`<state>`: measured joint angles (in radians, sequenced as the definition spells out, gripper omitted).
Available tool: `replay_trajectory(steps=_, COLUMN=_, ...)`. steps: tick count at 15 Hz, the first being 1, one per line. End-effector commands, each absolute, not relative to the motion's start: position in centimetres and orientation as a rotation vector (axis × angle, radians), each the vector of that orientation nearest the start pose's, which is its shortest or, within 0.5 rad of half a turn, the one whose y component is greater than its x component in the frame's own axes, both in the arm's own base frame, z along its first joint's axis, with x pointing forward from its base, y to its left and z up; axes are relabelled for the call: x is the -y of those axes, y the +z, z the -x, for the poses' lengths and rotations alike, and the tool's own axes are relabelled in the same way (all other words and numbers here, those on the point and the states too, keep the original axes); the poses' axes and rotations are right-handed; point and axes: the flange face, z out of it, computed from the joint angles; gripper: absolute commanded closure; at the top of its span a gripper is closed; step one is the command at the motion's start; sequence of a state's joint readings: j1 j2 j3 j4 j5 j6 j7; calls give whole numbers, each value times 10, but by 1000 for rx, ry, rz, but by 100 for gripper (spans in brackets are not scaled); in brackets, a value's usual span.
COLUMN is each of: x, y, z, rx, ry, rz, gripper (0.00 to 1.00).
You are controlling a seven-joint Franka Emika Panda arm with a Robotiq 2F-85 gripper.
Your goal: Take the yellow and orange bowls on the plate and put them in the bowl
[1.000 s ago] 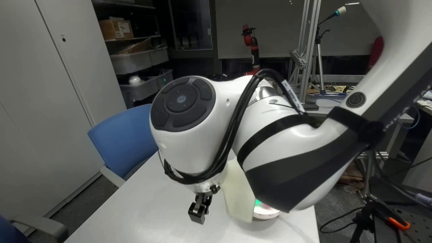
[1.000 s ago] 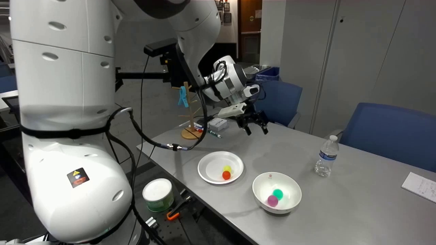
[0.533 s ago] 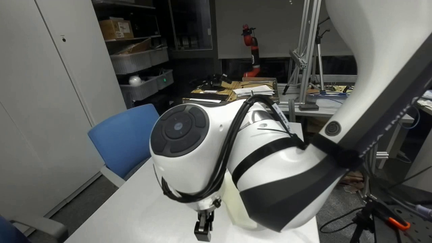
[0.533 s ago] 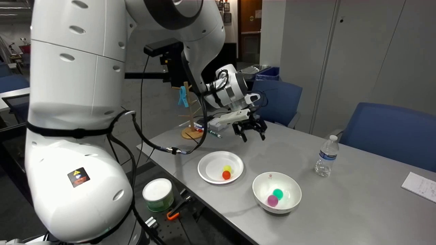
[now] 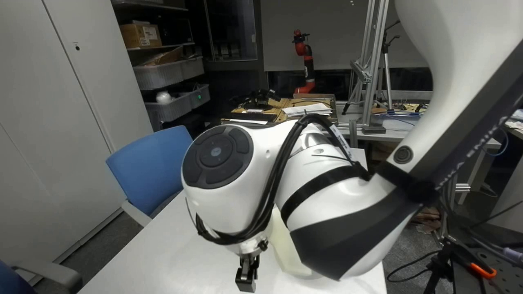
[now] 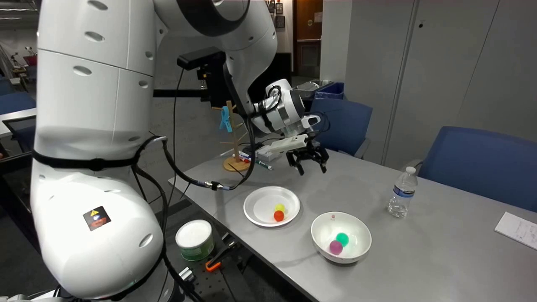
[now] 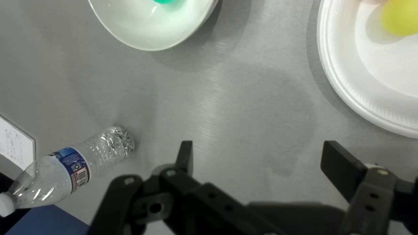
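Two small balls, one yellow point(image 6: 280, 208) and one orange point(image 6: 278, 216), lie side by side on the white plate point(image 6: 256, 209) in an exterior view. The white bowl point(image 6: 361, 247) stands nearer that camera and holds a green ball point(image 6: 342, 239) and a purple ball point(image 6: 335, 247). My gripper point(image 6: 312, 170) hangs above the table beyond the plate, its jaws wide apart around nothing. The wrist view puts bare table under the gripper point(image 7: 258, 153), with part of the plate point(image 7: 346, 94) at upper right, the yellow ball point(image 7: 401, 18) on it, and the bowl point(image 7: 156, 39) at the top.
A clear water bottle point(image 6: 402, 193) stands upright to the right of the bowl. Behind the plate are a wooden peg stand point(image 6: 235, 164), markers and a small grey box point(image 6: 266, 156). A paper pad point(image 6: 518, 230) lies at the far right. Blue chairs point(image 6: 482, 167) border the table.
Over the first half second the arm came down, lowering the open gripper toward the table. Since then it has held still. Balls, plate and bowl have not moved.
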<state>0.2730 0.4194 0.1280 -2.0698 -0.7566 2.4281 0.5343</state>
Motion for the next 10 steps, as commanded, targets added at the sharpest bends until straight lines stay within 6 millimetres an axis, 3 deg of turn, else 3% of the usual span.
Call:
replay_trajectory(steps=1, x=-230, y=220, z=-537, rx=837, ry=-205, rz=3325, gripper=0)
replay_trajectory(steps=5, x=-230, y=226, z=-534, rx=833, ry=-142, rz=3176, gripper=0)
replay_trajectory(steps=10, x=-232, y=205, z=-514, rx=810, ry=63, rz=3039, gripper=0)
